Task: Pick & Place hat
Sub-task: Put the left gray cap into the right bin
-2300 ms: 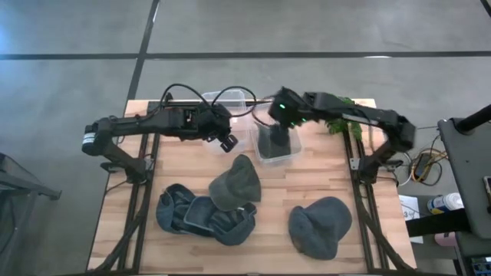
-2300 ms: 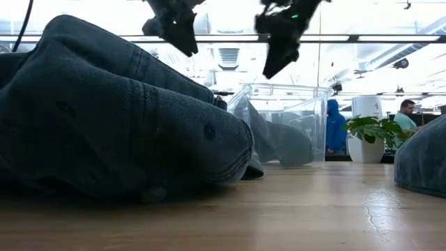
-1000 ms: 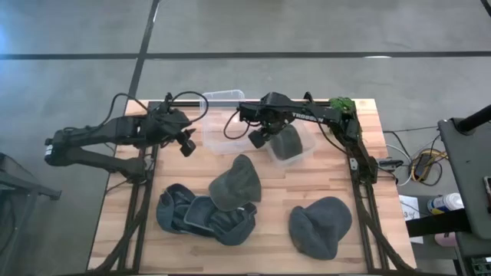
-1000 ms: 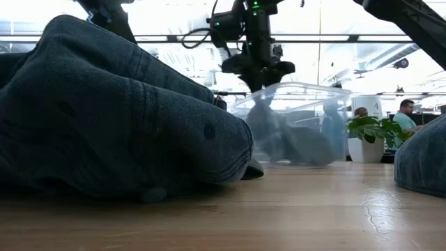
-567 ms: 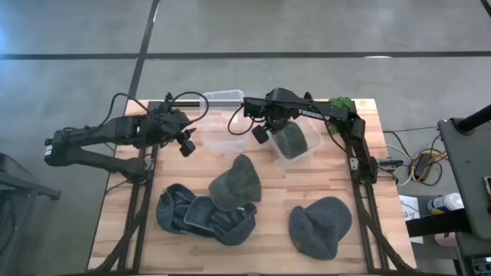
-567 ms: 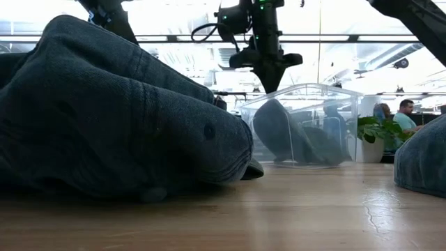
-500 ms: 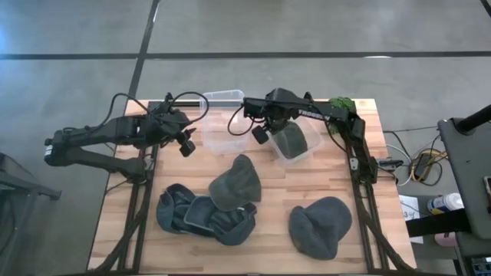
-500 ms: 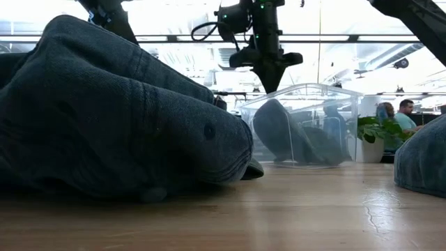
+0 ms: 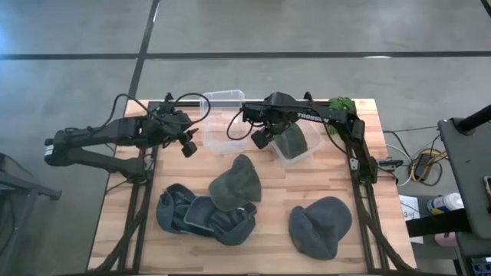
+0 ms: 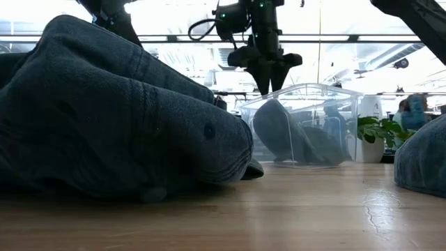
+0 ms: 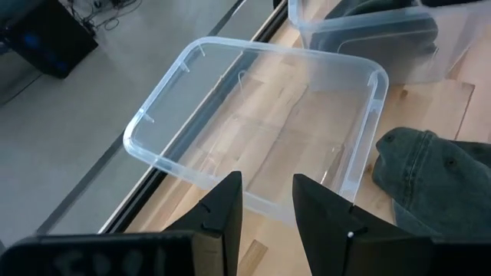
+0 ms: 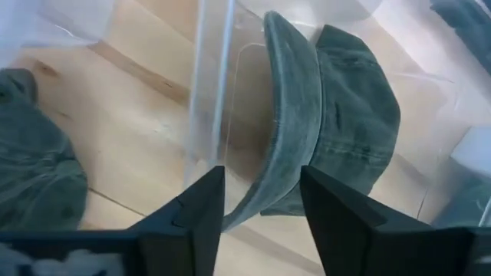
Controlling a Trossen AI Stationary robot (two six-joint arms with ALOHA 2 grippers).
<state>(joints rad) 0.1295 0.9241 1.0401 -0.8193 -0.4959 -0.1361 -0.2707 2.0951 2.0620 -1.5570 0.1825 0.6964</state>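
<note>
A grey hat [image 9: 292, 141] stands on edge inside a clear plastic bin [image 9: 305, 151] at the far side of the tabletop [image 9: 275, 192], its brim curving up against the bin's near wall, as the right gripper [image 9: 259, 138] hovers over the bin's edge with its fingers spread and nothing between them. Seen from the right wrist, the hat [image 12: 322, 123] lies straight ahead of the fingers, to the right of the clear wall, with its long axis running roughly along the line of reach. In the low view the right gripper [image 10: 263, 82] hangs just above the bin's [image 10: 301, 125] rim. The left gripper [image 9: 186, 142] waits near the table's left edge, its fingers parted and empty, facing a second, empty clear bin [image 11: 261, 130]. Three more hats remain loose on the tabletop: one [image 9: 236, 184] lies near the middle, closest to the right gripper and directly toward the camera side from it; a folded one [image 9: 201, 216] rests at front left; another [image 9: 321, 225] sits at front right. The hat in the bin looks the likeliest next pick, and the right arm is nearer to it.
</note>
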